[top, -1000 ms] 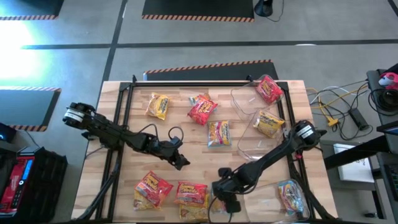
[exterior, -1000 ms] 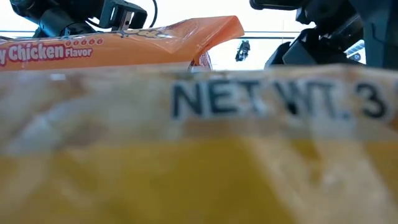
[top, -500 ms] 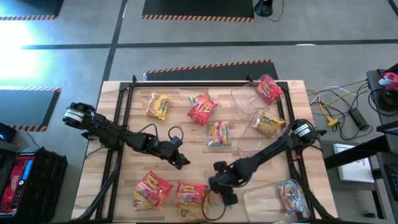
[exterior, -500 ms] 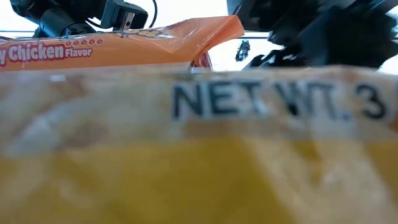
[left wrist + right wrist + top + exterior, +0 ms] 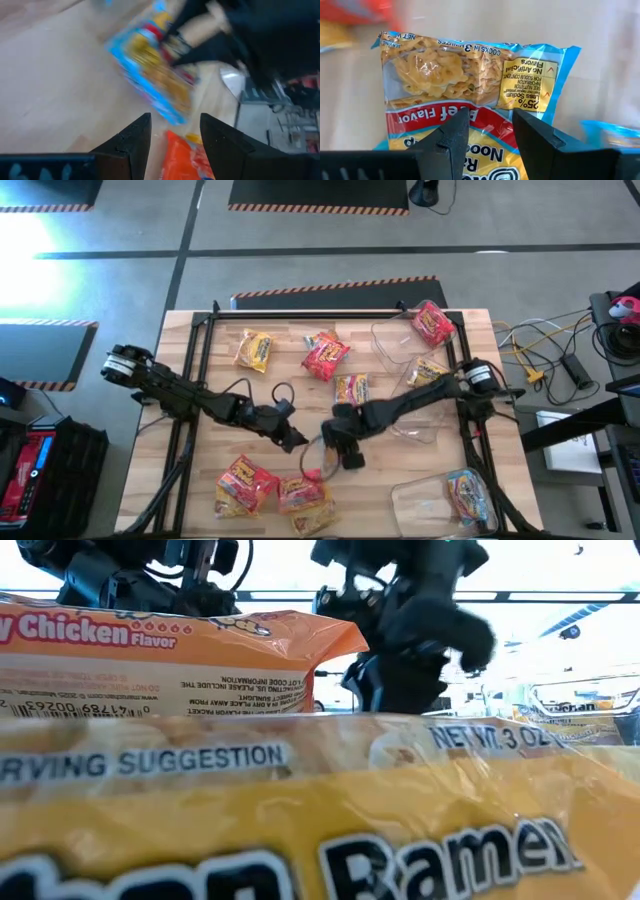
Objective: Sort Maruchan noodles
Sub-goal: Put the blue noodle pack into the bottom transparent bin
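- The wooden counter (image 5: 200,395) carries the packets; a black frame runs along its far edge and both sides, and gray floor lies all around it.
- The right arm (image 5: 420,392) reaches from the right side across to the middle of the counter. Its right gripper (image 5: 342,448) hangs above the boards, holding the light blue packet (image 5: 351,393).
- In the right wrist view the fingers (image 5: 451,131) stand a little apart, with a blue-edged beef flavor packet (image 5: 470,85) held between them.
- The left arm (image 5: 180,392) stretches from the left edge toward the middle. The left gripper (image 5: 292,438) is close beside the right one, and its fingers (image 5: 134,136) are apart with nothing between them.
- Clear plastic tubs (image 5: 415,370) stand along the right side, one (image 5: 440,502) at the near right corner with a blue packet (image 5: 466,492) inside.
- A red packet (image 5: 433,322) lies at the far right corner and an orange one (image 5: 432,376) lies in a tub.
- A yellow packet (image 5: 254,350) and a red one (image 5: 325,355) lie at the far side with bare boards around them.
- Two red and yellow packets (image 5: 243,483) (image 5: 305,495) lie at the near edge, close below the grippers.
- The left half of the counter is mostly bare wood.
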